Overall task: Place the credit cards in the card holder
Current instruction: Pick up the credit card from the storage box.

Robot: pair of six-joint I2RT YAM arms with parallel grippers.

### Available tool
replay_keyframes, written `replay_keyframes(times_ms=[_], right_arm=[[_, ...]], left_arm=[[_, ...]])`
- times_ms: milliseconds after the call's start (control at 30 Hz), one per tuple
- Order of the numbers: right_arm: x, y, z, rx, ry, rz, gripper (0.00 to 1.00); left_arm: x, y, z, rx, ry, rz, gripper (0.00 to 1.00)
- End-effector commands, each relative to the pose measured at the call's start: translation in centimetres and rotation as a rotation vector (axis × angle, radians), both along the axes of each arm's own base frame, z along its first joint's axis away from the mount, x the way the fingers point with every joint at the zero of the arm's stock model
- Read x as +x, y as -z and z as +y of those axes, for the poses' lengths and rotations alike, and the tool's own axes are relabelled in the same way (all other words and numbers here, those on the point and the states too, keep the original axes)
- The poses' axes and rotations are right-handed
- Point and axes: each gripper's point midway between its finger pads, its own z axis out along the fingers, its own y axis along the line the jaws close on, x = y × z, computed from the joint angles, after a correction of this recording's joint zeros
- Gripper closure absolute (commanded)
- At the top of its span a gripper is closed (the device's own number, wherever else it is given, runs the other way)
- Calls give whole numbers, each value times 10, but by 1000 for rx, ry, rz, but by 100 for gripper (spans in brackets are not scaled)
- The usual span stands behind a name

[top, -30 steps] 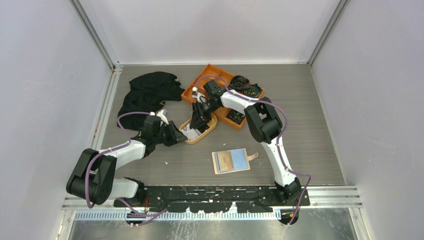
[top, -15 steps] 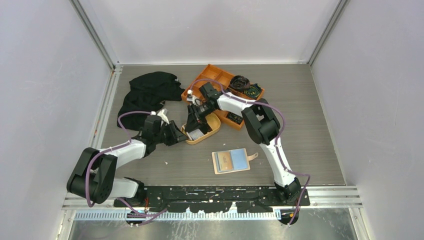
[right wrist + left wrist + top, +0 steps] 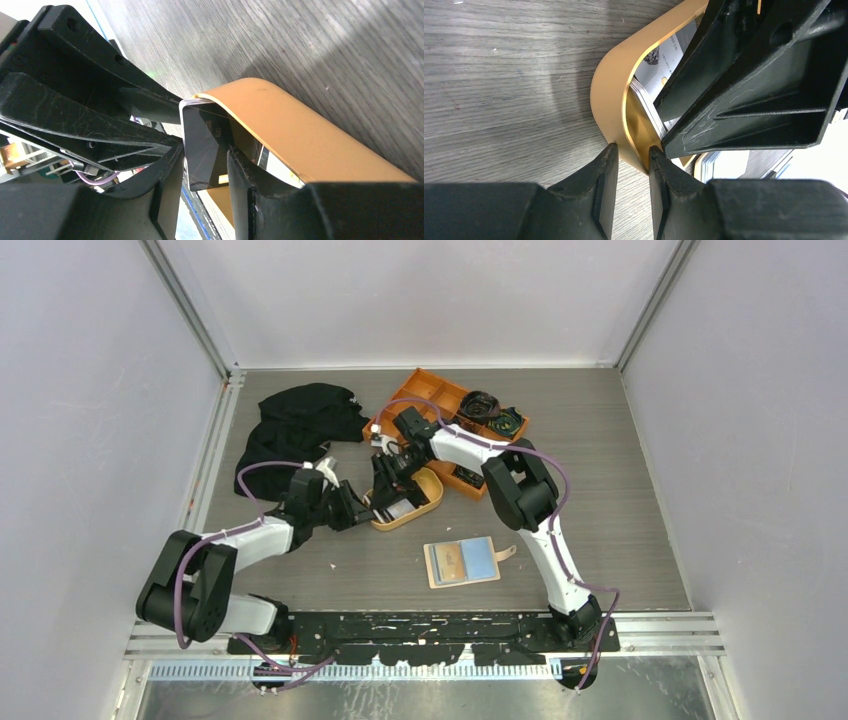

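Between the two fingertips of the left claw [image 3: 633, 150]: the wall of an oval orange plastic dish [image 3: 606, 95]. I log this claw as pinching the dish rim, one fingertip outside the wall and one inside, both touching it.

Just past the inner fingertip, inside the dish: a stack of thin white plastic credit cards [image 3: 659, 75] with dark print, tilted against the wall.

Item, right claw [image 3: 204, 150]: lowered into the same dish from the opposite side, its black fingers just beside those of the left claw. Between its fingers I see a glossy black rectangular card [image 3: 205, 130] at the front of the stack, with white card edges along its top. The fingers stand apart with the card face in the gap. I cannot tell whether they clamp it or only straddle it.

Item, card holder: a small beige-tan leather-like bifold wallet [image 3: 463, 562], lying open and flat on the grey wood-grain table [image 3: 620, 500]. It is well apart from both claws, on the arm-base side of the right claw. A light blue card [image 3: 480, 558] shows on its inner face.

Item, on the far side of the right claw: a large orange divided tray [image 3: 425, 390], close by the dish.

Item, beyond the left claw: a crumpled black cloth [image 3: 295, 425].
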Motion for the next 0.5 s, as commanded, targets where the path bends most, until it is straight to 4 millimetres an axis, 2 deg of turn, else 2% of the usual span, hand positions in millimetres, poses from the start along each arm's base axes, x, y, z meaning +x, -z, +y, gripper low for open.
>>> replay_keyframes(times_ms=[0, 167, 467], right_arm=[[4, -12, -6, -43, -17, -107, 57], [6, -21, -11, -5, -21, -97, 47], [2, -22, -17, 24, -53, -70, 36]], left_arm=[[21, -31, -15, -55, 41, -116, 70], [24, -33, -17, -58, 51, -115, 70], [32, -37, -25, -77, 75, -107, 67]])
